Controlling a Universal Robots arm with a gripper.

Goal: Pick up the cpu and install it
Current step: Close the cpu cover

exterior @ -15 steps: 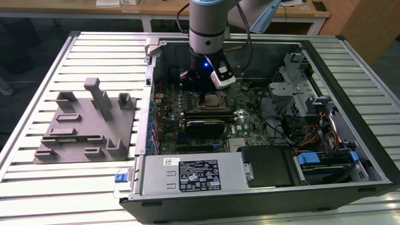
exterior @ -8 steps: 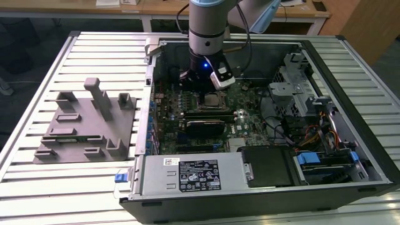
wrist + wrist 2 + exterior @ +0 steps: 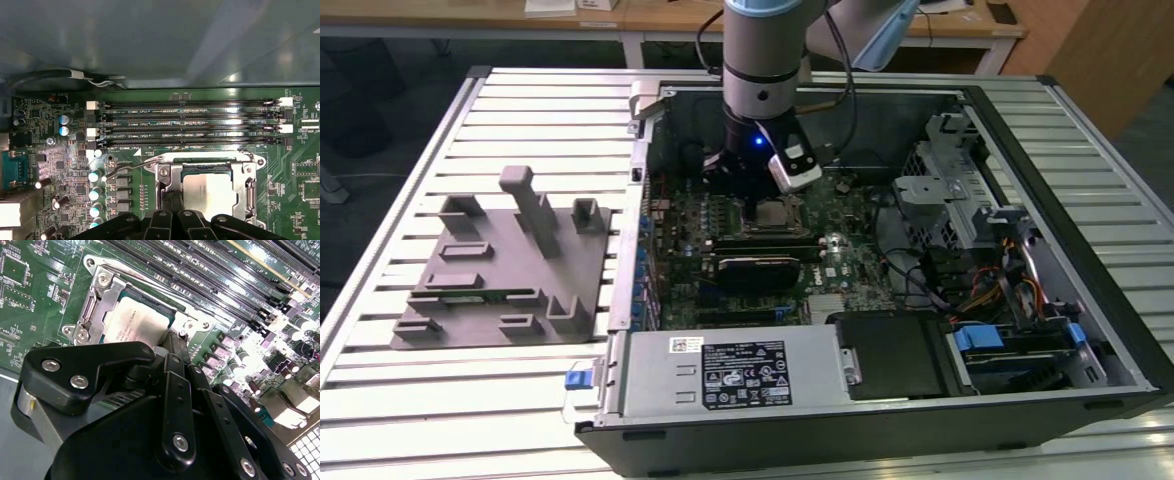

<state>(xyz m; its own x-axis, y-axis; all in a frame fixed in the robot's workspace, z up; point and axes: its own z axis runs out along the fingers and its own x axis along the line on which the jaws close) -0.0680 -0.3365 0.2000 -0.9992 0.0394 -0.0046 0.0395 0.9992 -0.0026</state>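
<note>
The cpu [image 3: 212, 192], a silvery-white square chip, lies flat inside the motherboard socket, framed by the metal load plate [image 3: 246, 186]. It also shows in the second wrist view as the cpu [image 3: 134, 324] and in the exterior view as the cpu [image 3: 782, 212]. My gripper [image 3: 171, 199] reaches down into the open computer case, shut with nothing in it. Its tips [image 3: 173, 342] sit at one edge of the chip, against the socket frame. In the exterior view the gripper [image 3: 747, 196] hangs just off the socket's left side. A thin wire lever [image 3: 125, 169] stands raised beside the socket.
Long black memory slots [image 3: 190, 122] run beside the socket. The case holds a power supply [image 3: 720, 372], a drive cage [image 3: 961, 200] and bundled cables [image 3: 987, 290]. A grey parts fixture [image 3: 494, 270] lies on the slatted table on the exterior view's left.
</note>
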